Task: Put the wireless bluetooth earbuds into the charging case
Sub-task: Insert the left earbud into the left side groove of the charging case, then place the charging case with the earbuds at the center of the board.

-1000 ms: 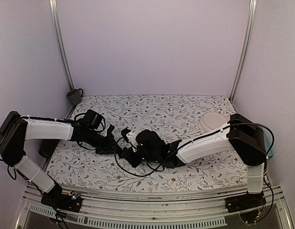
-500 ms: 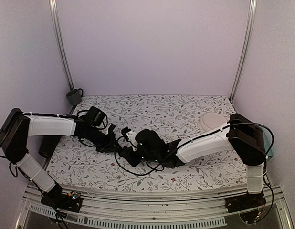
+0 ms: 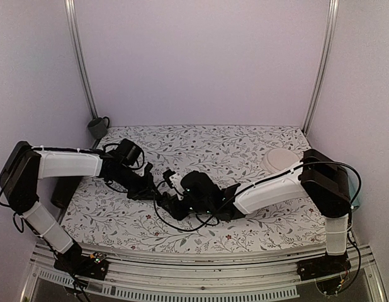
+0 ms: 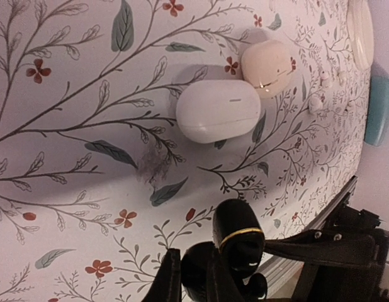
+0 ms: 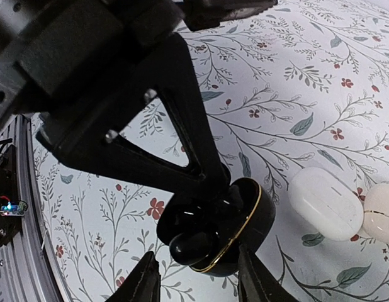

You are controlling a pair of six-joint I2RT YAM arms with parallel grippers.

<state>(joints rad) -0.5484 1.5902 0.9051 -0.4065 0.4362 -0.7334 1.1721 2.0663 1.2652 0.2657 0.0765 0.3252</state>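
Jaws on the right gripper (image 5: 197, 284) stand apart, one finger on each side of the charging case (image 5: 245, 214). Nothing is pinched between them, and I can't make out whether either finger touches the case. The left gripper (image 3: 152, 187) comes in from the other side with its jaws closed, clamped on the case and holding it just above the flowered tablecloth (image 5: 295, 75), about mid-table between the two arms. The case is black with a thin gold rim and it is open. A glossy black earbud (image 5: 189, 245) sits in its mouth, low on the side nearest the right gripper. I can't find a second earbud from where I stand. Two other earbud cases, one white and one pale pink, lie side by side on the cloth, touching each other, near the case but clear of it. A white dish (image 3: 279, 158) rests well off toward the right arm's far side.
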